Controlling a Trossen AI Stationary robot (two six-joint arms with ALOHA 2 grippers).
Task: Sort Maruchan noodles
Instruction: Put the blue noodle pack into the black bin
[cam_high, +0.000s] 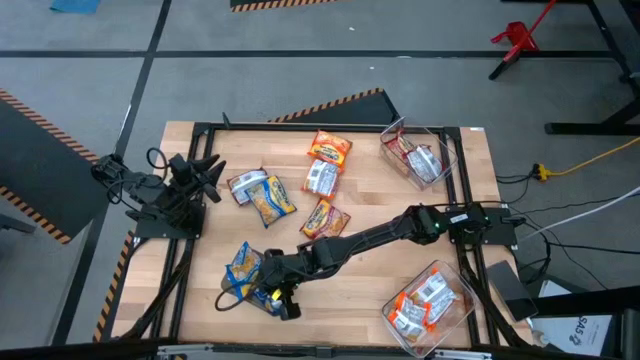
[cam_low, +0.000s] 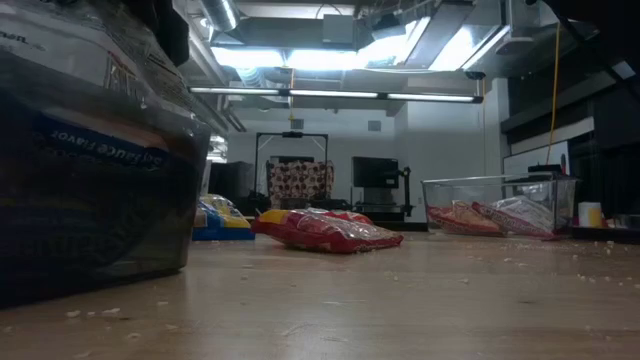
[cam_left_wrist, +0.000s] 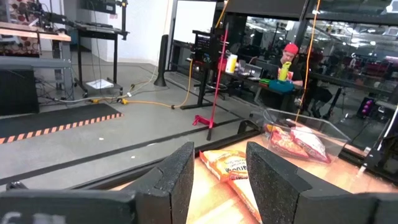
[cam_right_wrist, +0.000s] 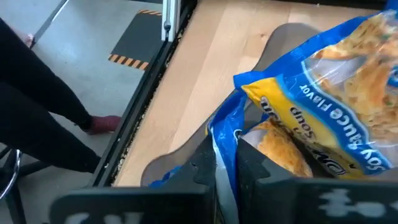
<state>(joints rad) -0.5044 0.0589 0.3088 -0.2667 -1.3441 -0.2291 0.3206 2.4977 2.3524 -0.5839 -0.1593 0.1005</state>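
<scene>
blue-yellow noodle packet (cam_right_wrist: 323, 81) is pinched at its edge by the clenched right pincer (cam_right_wrist: 225, 163) near the bench (cam_high: 350, 290) front; left pincer (cam_left_wrist: 219, 177) is released.

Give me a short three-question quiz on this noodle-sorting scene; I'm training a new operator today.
1. True or false: the right end effector is shut on the edge of a blue-yellow packet.
2. Which arm waits at the table's left side, its end effector open and holding nothing: A) left B) right?
3. Fill in: in the high view, the clear bin at the far right corner and the clear bin at the near right corner both hold ____.

Key: 1 true; 2 A; 3 packets
</scene>
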